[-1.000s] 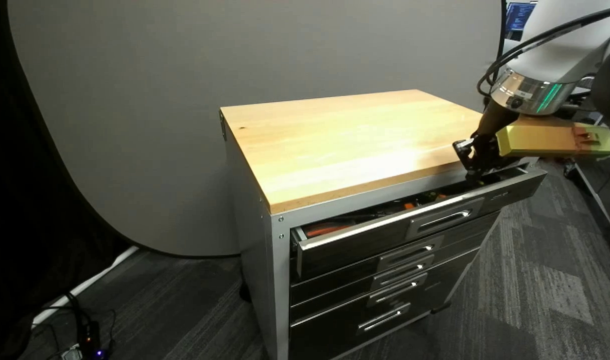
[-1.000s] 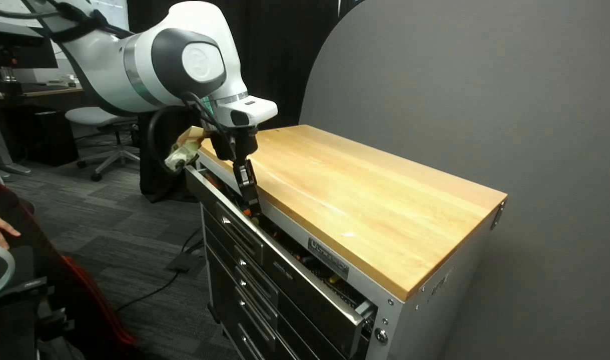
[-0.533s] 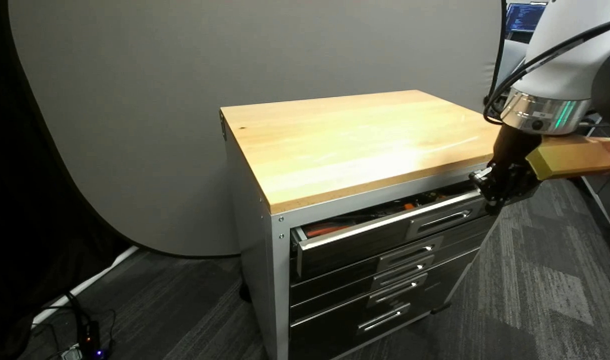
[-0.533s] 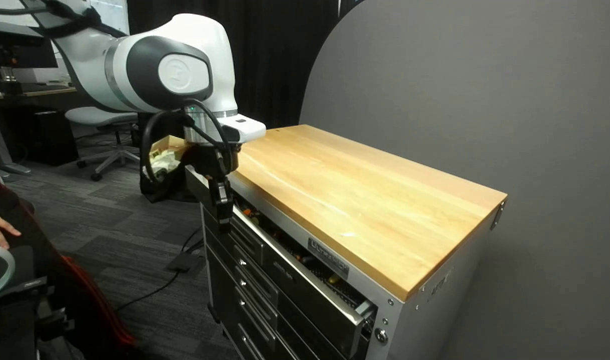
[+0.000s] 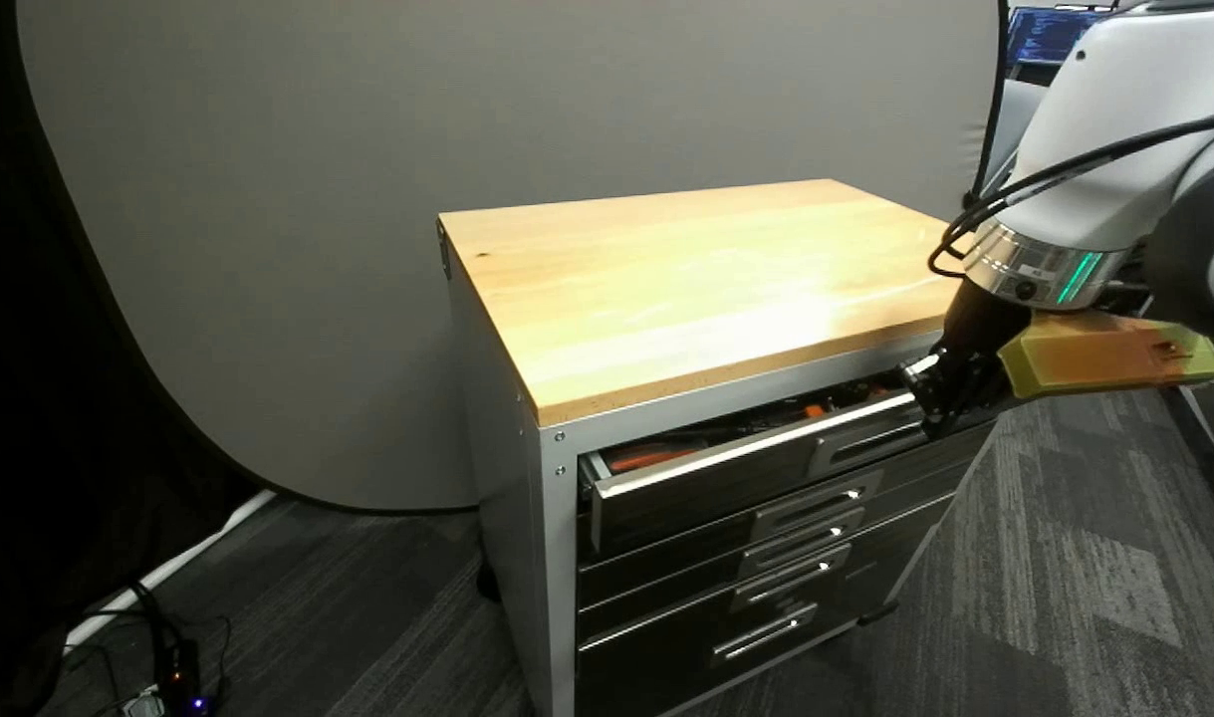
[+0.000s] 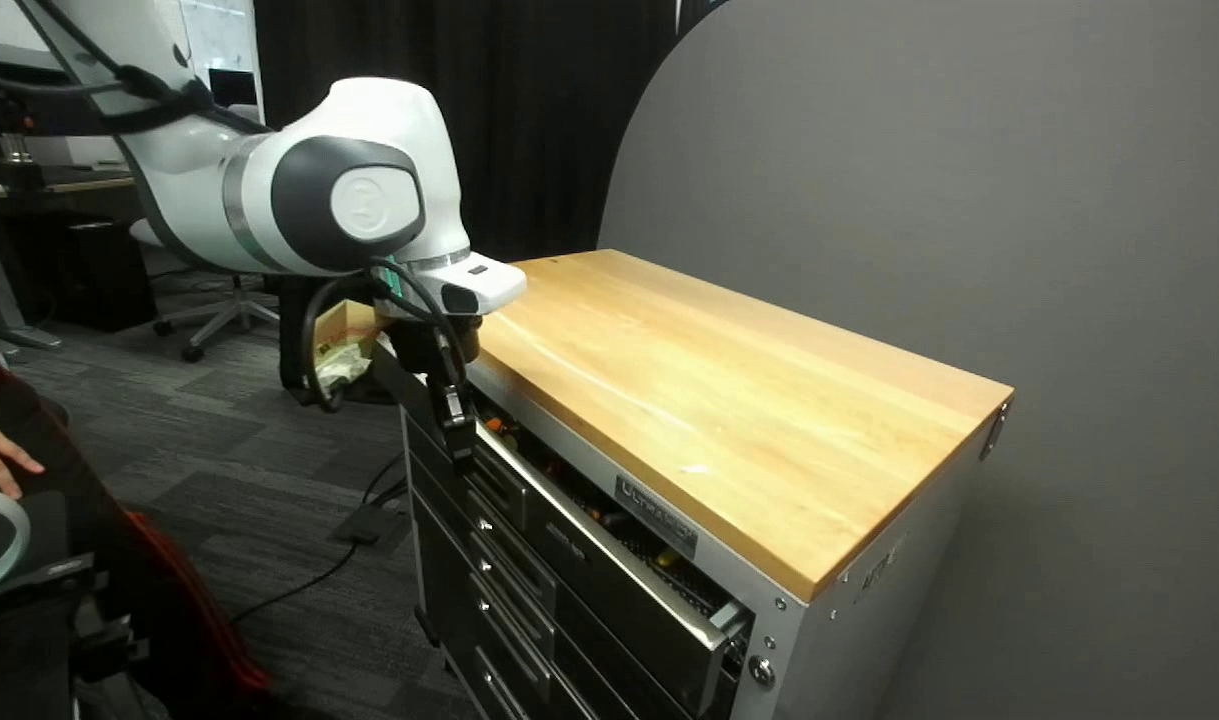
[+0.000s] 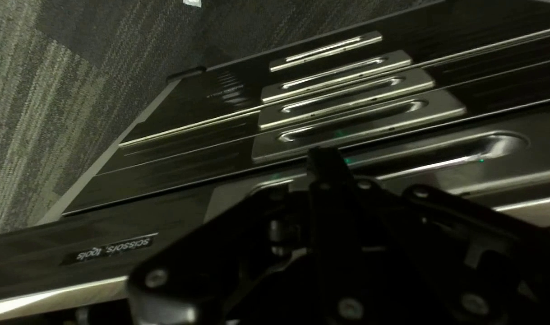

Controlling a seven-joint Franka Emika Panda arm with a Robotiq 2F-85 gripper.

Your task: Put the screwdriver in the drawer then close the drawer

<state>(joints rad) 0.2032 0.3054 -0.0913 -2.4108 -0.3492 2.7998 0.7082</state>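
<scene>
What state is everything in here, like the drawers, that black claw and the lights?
Top drawer: partly open
Lower drawers: shut
Gripper: shut, in front of the top drawer
Screwdriver: cannot be made out
Orange item: lying in the top drawer
Green light strip: lit
Small blue light: lit
Screen: lit

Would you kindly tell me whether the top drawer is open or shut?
The top drawer is partly open: in both exterior views its front juts beyond the cabinet, showing orange items inside.
</scene>
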